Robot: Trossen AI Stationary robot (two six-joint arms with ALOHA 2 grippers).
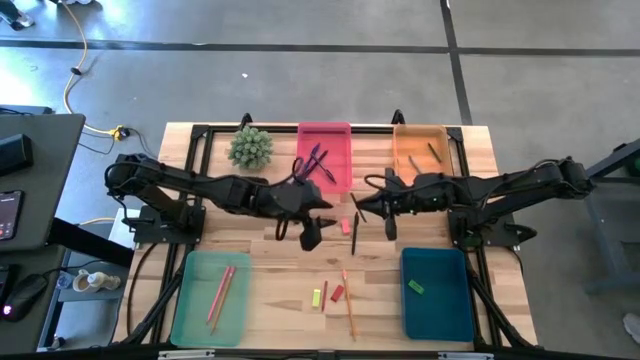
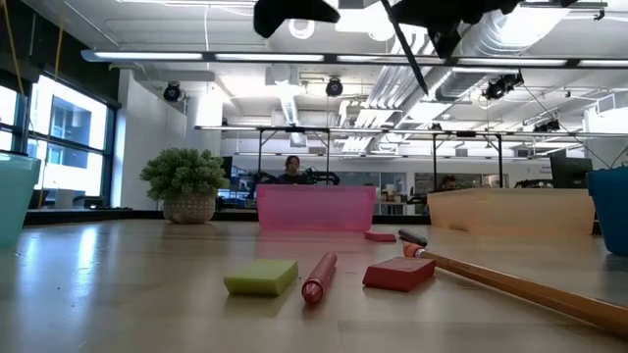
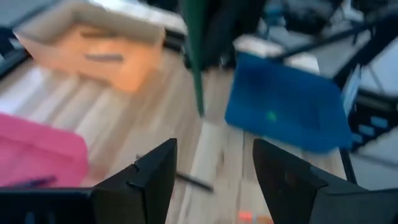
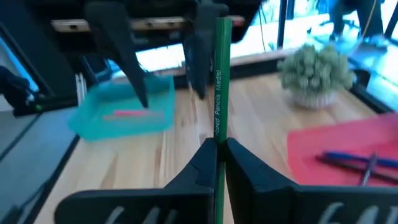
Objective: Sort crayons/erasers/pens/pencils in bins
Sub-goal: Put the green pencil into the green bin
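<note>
Front of desk: a yellow-green eraser [image 2: 261,277], a red crayon [image 2: 317,276] and a red eraser [image 2: 398,274] lie close together on the desk [image 1: 270,280], with a long orange pencil [image 2: 510,282] just beside them.
Right arm: reaches in from the right, stretched high over the middle of the desk, near the orange bin [image 1: 420,150].
Right jaws [image 4: 217,146]: shut tight on a green pencil [image 4: 219,81] that stands up between them, lifted off the desk.
Left arm: reaches in from the left, bent over the middle, in front of the pink bin [image 1: 326,155].
Left jaws [image 3: 211,163]: half open, holding nothing, pointing at the right arm and its green pencil.
Pink bin: has purple and blue pens [image 1: 318,160] in it.
Orange bin: has a dark crayon [image 1: 433,151] in it.
Pale green bin [image 1: 211,296]: has pink and orange pencils [image 1: 220,290] in it.
Blue bin [image 1: 436,292]: has a green eraser [image 1: 415,288] in it.
Middle of desk: a small pink eraser [image 1: 346,226] and a black pen [image 1: 354,234] lie below the two arms.
Back of desk: a small potted plant [image 1: 250,147] stands beside the pink bin.
</note>
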